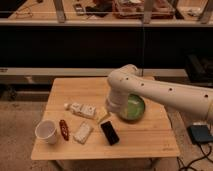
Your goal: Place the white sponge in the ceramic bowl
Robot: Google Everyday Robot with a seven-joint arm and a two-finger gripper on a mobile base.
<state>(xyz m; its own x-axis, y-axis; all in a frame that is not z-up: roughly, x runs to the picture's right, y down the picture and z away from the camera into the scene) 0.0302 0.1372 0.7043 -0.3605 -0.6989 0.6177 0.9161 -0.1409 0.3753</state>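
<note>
Count on my desk (146, 139), left to right: one white cup (45, 131); one red oblong item (64, 129); one white sponge (83, 132), flat near the front edge; one white bottle (82, 110), label marks unreadable. My claw (104, 117), spread wide and empty, hangs between bottle and bowl. One black phone (110, 132); one ceramic bowl (132, 108), green inside.

Gripper fingers (104, 118) seemingly between sponge (83, 132) and bowl (132, 107)
</note>
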